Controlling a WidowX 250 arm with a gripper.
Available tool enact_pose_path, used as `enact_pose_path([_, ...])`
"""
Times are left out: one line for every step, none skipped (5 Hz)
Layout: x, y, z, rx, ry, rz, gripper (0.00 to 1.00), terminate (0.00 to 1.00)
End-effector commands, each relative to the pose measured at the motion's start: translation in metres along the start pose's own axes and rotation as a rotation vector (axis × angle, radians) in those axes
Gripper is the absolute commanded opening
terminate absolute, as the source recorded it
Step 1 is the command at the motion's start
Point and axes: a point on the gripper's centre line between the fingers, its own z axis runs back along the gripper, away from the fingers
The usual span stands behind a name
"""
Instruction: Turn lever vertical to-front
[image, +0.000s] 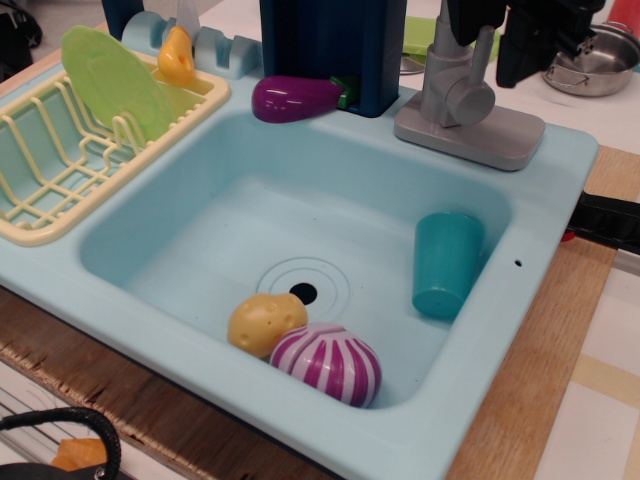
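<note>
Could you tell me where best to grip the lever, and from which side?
Probably the thin grey handle of the lever, rising from its round stub, coming down from above: the handle stands free there, while the blue block crowds one side and the base plate lies flat.

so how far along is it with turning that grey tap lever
The lever rises from its grey base plate with its round stub pointing toward the front, but the turn looks yet to be done, though one view can't confirm the angle. Nothing is in hand: the tool sits at the lever at the top edge, its fingers around the handle's top, jaws mostly cropped. Left: turning the lever, then backing away.
</note>
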Motion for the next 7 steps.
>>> enact_pose_path([0.001,0.002,0.007,0.012,-0.036,0.015,0.00,0.00])
enact_pose_path([-0.010,-0.003,0.005,0.012,-0.029,0.051,0.00,0.00])
enact_pose_path([-0.018,-0.006,0.003,0.007,-0.025,0.084,0.00,0.00])
enact_pose_path([-0.027,-0.007,0.000,-0.004,-0.008,0.110,0.00,0.00])
enact_pose_path([-0.034,-0.006,-0.007,-0.021,0.005,0.132,0.00,0.00])
enact_pose_path([-0.043,-0.003,-0.016,-0.045,0.038,0.165,0.00,0.00])
enact_pose_path([-0.052,-0.003,-0.024,-0.066,0.049,0.200,0.00,0.00])
